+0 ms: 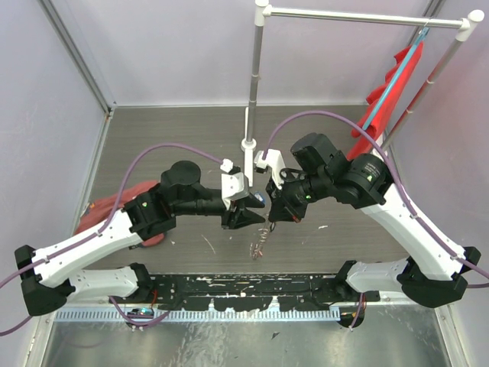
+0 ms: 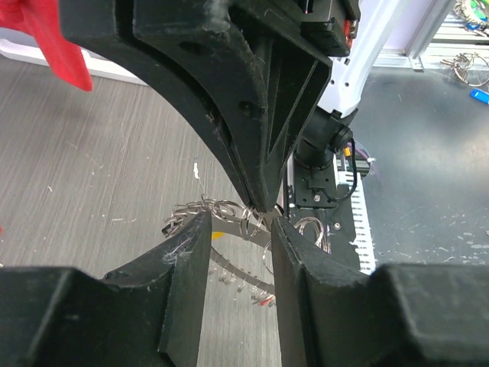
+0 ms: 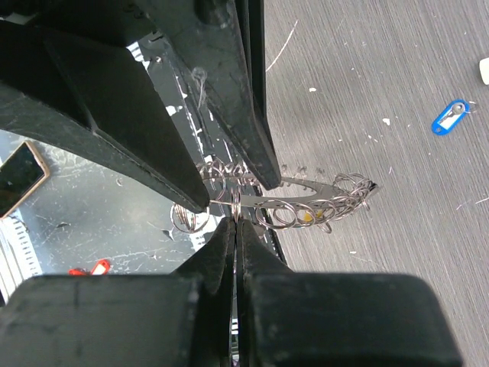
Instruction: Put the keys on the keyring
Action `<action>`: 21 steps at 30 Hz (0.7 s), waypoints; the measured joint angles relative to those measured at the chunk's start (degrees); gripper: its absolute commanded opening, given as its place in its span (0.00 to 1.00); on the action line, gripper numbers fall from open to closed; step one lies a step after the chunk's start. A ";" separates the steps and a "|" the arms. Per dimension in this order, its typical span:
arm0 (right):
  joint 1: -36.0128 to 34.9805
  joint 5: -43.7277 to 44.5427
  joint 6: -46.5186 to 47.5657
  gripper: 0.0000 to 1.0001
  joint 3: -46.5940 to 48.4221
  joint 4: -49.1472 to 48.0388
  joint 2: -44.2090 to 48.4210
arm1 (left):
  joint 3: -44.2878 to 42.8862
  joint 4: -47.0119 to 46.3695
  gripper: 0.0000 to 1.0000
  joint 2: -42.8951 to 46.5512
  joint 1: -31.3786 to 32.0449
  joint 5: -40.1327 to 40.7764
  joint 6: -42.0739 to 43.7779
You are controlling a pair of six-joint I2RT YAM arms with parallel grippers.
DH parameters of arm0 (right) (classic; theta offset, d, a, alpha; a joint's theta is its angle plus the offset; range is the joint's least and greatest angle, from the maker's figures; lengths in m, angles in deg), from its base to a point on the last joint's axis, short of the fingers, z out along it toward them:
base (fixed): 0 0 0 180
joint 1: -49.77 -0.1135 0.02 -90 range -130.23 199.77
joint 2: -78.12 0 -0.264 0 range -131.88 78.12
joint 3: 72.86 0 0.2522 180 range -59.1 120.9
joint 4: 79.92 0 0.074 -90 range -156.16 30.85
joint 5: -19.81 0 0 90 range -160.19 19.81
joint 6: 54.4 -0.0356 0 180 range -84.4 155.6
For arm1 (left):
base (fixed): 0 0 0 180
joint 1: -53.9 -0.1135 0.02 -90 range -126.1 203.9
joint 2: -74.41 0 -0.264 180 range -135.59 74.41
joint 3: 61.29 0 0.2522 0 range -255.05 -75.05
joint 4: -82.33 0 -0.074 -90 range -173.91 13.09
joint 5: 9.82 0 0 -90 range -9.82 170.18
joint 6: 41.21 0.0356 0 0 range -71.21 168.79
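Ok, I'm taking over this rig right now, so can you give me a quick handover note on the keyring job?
Right gripper: fingers shut on the keyring.
Left gripper: fingers open, either side of the ring, gripping nothing.
Keys: a blue-tagged key lies loose on the table; what looks like a red-tagged key lies on the dark mat.
Done: ring is in hand.
Left: thread those keys on; whether any already hang there I cannot tell.

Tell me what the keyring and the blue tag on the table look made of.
Keyring: silvery metal, likely steel, bright glints on its small linked loops. Blue tag: probably plastic, flat saturated colour, pale label window; too small to be sure.
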 measured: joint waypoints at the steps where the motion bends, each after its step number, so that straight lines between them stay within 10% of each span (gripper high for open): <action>1: 0.00 -0.13 0.00 0.01 -0.04 -0.15 0.00 | 0.00 -0.02 0.41 -0.07 0.11 -0.04 0.07; 21: 0.02 -1.05 0.02 0.01 -0.42 -1.40 0.11 | -0.90 1.70 0.00 -1.62 0.79 -0.13 2.12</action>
